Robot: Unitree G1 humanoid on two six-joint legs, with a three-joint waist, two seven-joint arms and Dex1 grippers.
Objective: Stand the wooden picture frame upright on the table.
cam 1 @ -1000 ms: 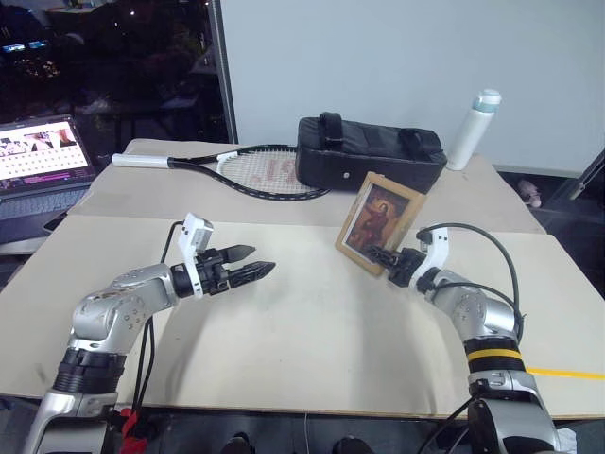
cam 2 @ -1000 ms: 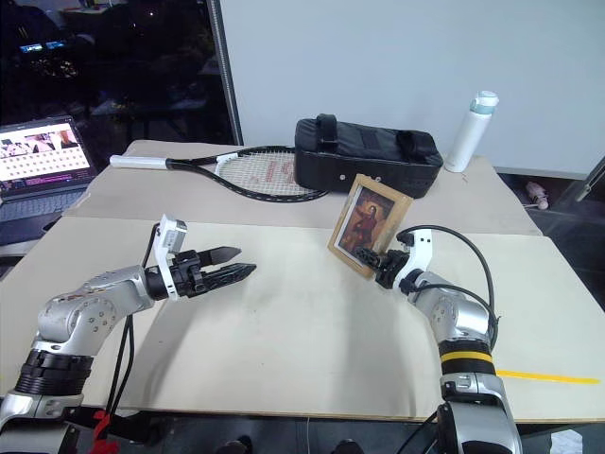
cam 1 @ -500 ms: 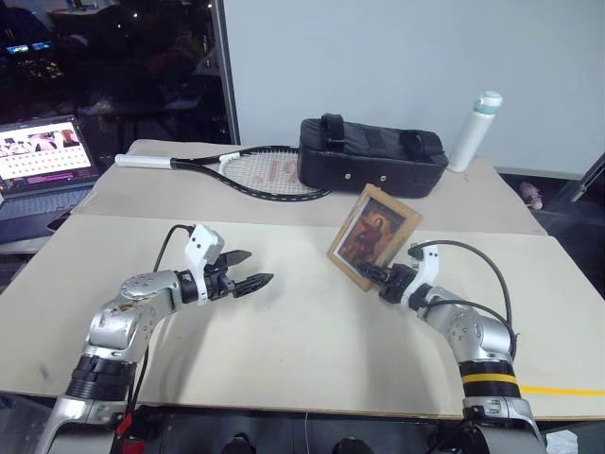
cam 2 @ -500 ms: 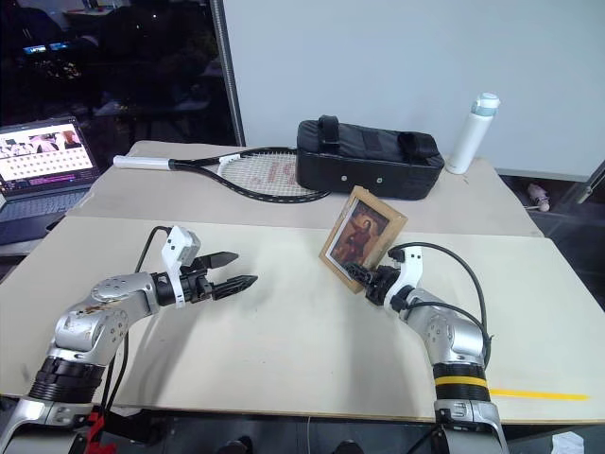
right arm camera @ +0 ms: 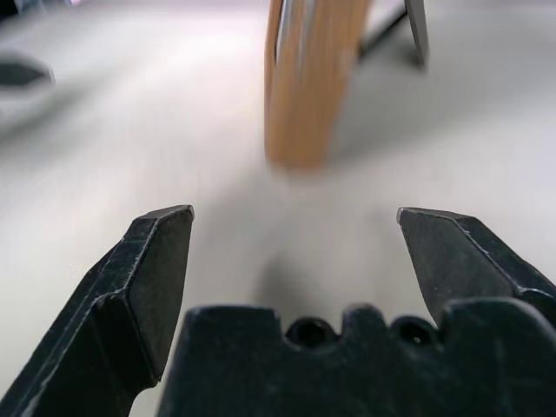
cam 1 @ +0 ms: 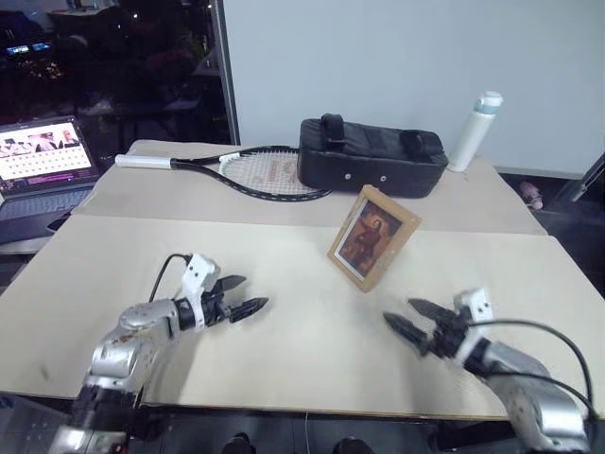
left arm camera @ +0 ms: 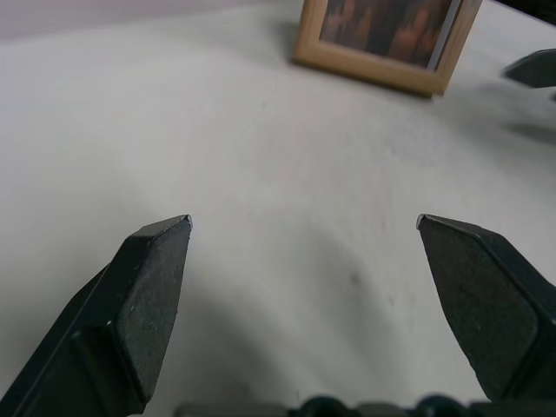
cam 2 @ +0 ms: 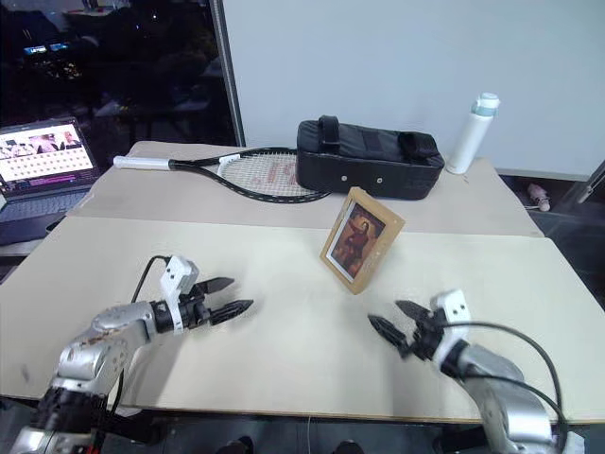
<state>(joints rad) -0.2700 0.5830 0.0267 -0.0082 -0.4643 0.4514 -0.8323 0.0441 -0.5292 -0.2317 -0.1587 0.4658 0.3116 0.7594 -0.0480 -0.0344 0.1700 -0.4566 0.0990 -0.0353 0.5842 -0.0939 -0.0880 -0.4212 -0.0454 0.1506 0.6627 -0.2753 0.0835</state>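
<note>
Near the middle of the pale surface, the wooden picture frame stands upright, free of both grippers. The right gripper hovers near it, jaws wide and empty. The left gripper, equally wide and empty, hangs well apart from it.

In the left wrist view the wooden picture frame is cut off by the picture's edge, so just its lower strip and a dim slice of the portrait show. In the right wrist view the frame is blurred and seen edge-on, its top out of the picture. The laptop is clipped at the side and its screen is too small to read
</note>
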